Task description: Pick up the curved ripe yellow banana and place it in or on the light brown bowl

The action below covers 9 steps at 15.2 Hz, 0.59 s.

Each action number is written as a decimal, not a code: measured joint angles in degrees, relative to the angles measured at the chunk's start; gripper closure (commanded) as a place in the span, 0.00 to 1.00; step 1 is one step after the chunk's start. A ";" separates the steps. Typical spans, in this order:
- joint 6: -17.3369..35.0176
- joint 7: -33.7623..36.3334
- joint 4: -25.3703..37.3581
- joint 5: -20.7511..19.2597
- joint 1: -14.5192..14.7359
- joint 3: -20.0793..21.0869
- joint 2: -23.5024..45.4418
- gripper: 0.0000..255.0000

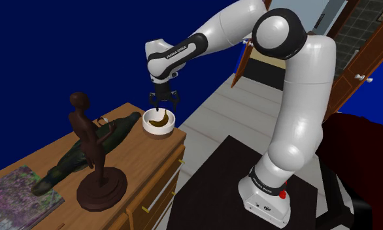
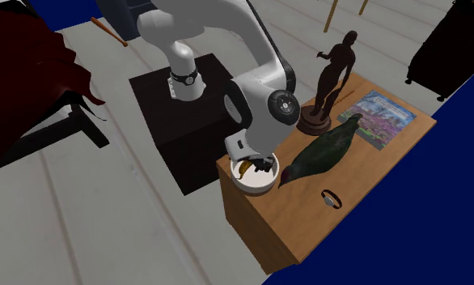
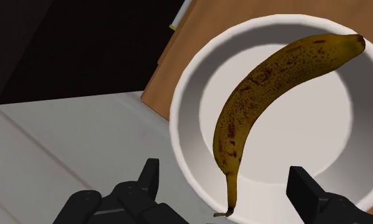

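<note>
Above cabinet corner: my gripper (image 1: 164,102) hangs over bowl, fingers (image 3: 148,181) spread apart, gripping nothing. Brown-speckled yellow banana (image 3: 268,95) lies inside white bowl (image 3: 182,127), stem end between my fingers, touching neither. Bowl sits on wooden cabinet top (image 1: 141,160). Dark green bird (image 2: 324,150) lies flat just beside bowl. Dark figurine (image 2: 332,73) stands beyond bird.

Noted the arm (image 1: 295,98): glossy white, built of rounded, bulbous segments with dark joints. A black band (image 1: 265,183) near its foot carried pale lettering, with a small red button (image 1: 283,194) just beside it. The gripper (image 1: 165,106) was all black and blocky.
</note>
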 measured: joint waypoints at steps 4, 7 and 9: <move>-4.30 -0.39 3.49 0.56 0.21 0.30 -0.89 0.00; -4.70 -0.46 3.73 0.61 0.20 0.32 -1.00 0.00; -4.76 -0.47 3.76 0.62 0.20 0.32 -1.01 0.00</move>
